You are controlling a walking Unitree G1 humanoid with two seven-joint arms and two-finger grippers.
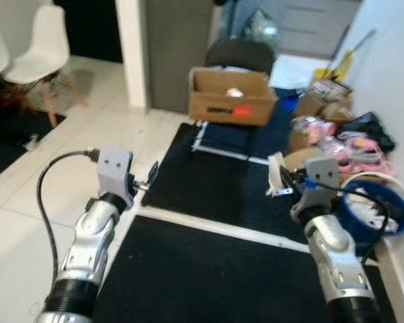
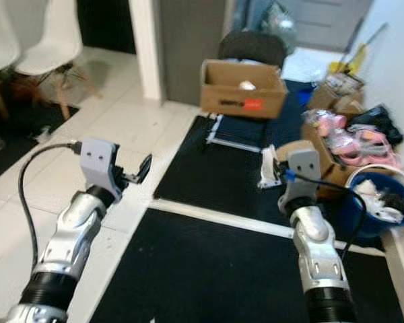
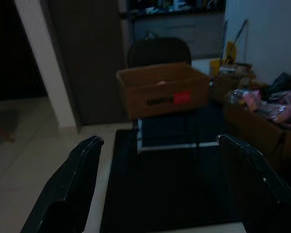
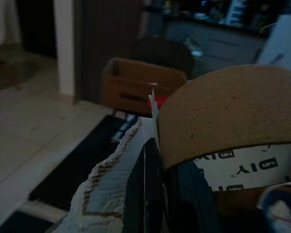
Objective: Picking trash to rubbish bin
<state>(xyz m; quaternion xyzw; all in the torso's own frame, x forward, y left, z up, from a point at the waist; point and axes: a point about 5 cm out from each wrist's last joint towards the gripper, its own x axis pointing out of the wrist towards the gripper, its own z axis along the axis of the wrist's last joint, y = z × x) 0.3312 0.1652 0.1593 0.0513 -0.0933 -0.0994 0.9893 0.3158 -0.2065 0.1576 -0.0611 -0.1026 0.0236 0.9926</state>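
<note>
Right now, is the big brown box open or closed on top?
Open. The cardboard box has no lid across its top; its inside walls show, with something white inside, seen from the head views.

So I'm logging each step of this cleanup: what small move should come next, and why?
Probably carry the right gripper toward the cardboard box ahead on the black chair. Its fingers are shut on a white scrap of trash, and the box stands open-topped beyond it. That the box serves as the bin is a guess. The left gripper is open, holding nothing.
</note>
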